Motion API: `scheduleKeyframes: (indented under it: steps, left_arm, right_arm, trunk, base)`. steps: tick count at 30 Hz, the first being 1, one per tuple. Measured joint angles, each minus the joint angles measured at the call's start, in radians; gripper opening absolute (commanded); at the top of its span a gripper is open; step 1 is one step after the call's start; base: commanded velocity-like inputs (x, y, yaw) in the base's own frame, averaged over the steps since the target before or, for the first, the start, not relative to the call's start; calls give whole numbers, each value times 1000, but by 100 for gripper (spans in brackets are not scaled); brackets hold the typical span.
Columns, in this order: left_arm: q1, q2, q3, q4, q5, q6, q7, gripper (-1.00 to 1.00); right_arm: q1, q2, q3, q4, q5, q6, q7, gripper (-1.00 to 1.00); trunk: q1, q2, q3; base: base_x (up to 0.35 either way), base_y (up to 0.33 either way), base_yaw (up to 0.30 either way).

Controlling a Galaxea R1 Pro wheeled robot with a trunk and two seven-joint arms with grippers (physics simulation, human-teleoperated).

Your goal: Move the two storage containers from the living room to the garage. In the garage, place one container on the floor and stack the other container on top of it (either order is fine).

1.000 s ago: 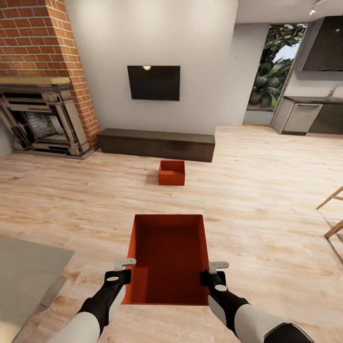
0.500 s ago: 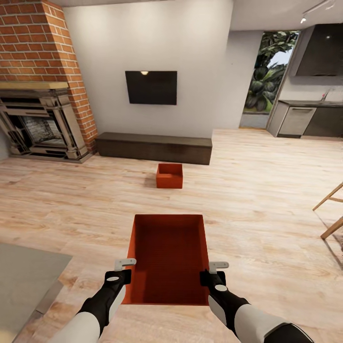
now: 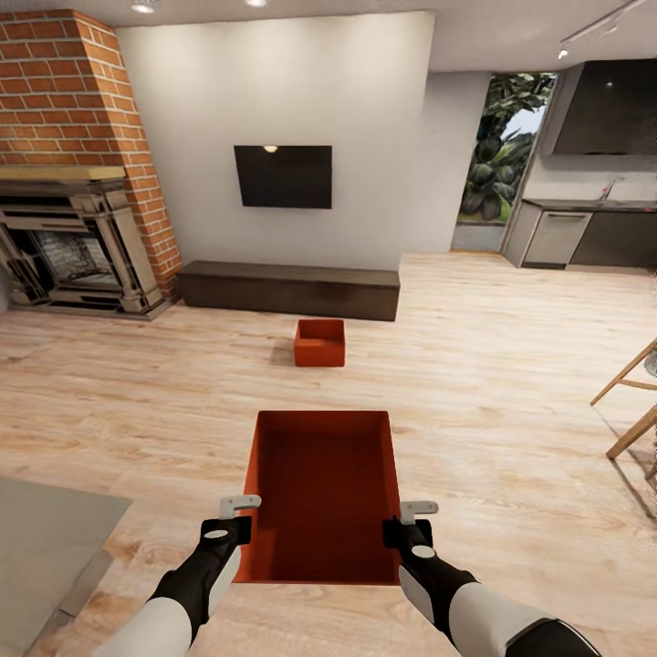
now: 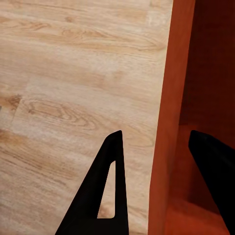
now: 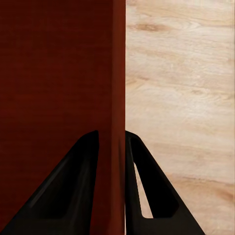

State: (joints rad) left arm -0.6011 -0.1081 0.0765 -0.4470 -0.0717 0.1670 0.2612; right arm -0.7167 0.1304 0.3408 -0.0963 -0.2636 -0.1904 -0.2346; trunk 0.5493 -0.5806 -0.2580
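- Head view is showing the near storage container (image 3: 321, 497) hanging between the two arms above the light wood plank floor (image 3: 511, 365) of the living room, while the second storage container (image 3: 319, 342) is sitting well ahead on the planks, just before the long low bench (image 3: 287, 289).
- Biggest risk, as I judge it: the bin is hanging by two thin side walls only, so a sharp turn or jolt of the base could be twisting a wall out of one grip and tipping the bin to the floor.
- Another risk lies in uneven arm height; that would be tilting the container and loading one wall harder.
- Left gripper (image 4: 159, 161) is straddling the left wall, one finger outside over the planks and one inside the bin; a gap is showing between the outer finger and the wall, so I cannot tell whether it is truly pinching.
- Right gripper (image 5: 111, 147) is sitting with its fingers apart astride the right wall, the outer one at the wall, a gap showing between the inner one and the wall.
- Garage floor is not showing, so carrying and stacking are both lying ahead.
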Motion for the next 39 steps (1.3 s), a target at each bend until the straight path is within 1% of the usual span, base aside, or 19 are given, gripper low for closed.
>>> scheduleKeyframes:
  steps: [13,30,39]
  left_arm:
    - [0,0,1,0,0,0,0,-100]
    - [0,0,1,0,0,0,0,-100]
    - [0,0,1,0,1,-1,0,-100]
  right_arm:
    - [0,0,-1,0,-1,1,1,-100]
    - [0,0,1,1,-4,-2,2,-100]
    - [0,3,4,1,-3,-4,-1,-100]
  trunk:
    - [0,0,19]
    - [0,0,21]
    - [0,0,33]
  base:
    - [0,0,-62]
    - [0,0,-4]
    - [0,0,0]
